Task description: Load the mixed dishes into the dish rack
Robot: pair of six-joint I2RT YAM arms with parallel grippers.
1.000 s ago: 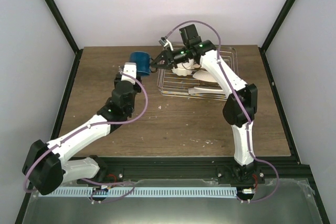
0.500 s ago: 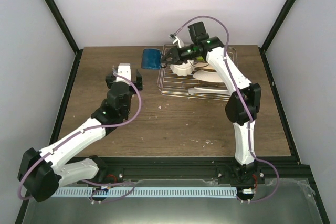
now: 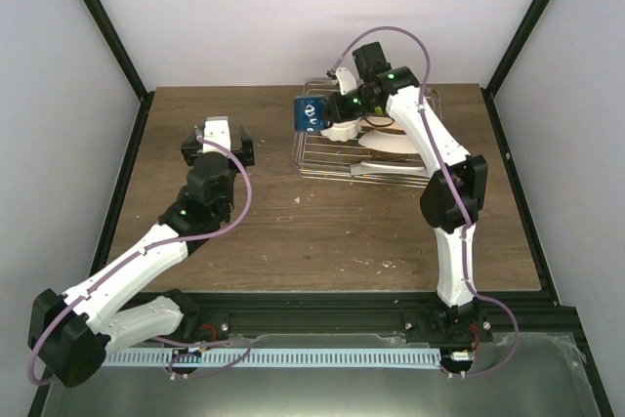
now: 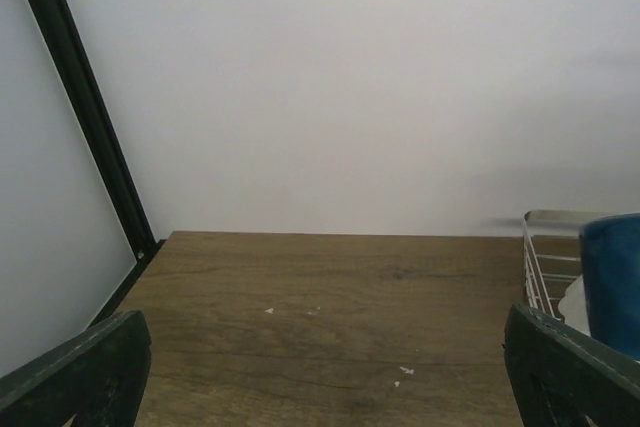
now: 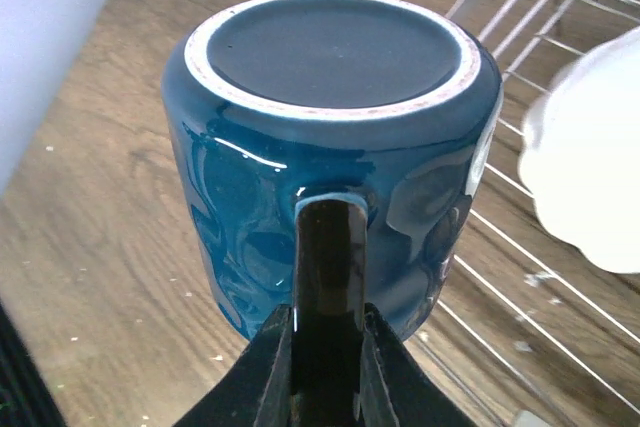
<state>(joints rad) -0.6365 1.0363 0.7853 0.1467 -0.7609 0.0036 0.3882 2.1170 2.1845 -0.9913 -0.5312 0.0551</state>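
Note:
The dark blue mug [image 3: 311, 112] hangs over the left edge of the dish rack [image 3: 332, 175], clear of the table. My right gripper [image 3: 330, 109] is shut on its handle. In the right wrist view the mug [image 5: 330, 147] shows its base, with the handle pinched in the right gripper [image 5: 328, 319]. A white scalloped bowl [image 3: 342, 129] and pale plates [image 3: 389, 144] lie in the rack. My left gripper [image 3: 217, 142] stands open and empty, left of the rack. The left wrist view shows only bare wood in the left gripper [image 4: 322, 347], and the mug [image 4: 612, 277] at far right.
The rack's wires [image 5: 560, 7] run to the right of the mug, with the bowl [image 5: 590, 157] beside it. The rack's corner [image 4: 535, 267] shows in the left wrist view. A black frame post [image 4: 90, 117] stands at the table's far left corner.
My left gripper opened, let go of the mug and drew back to the left. My right gripper carried the mug by its handle rightward to the rack's left edge.

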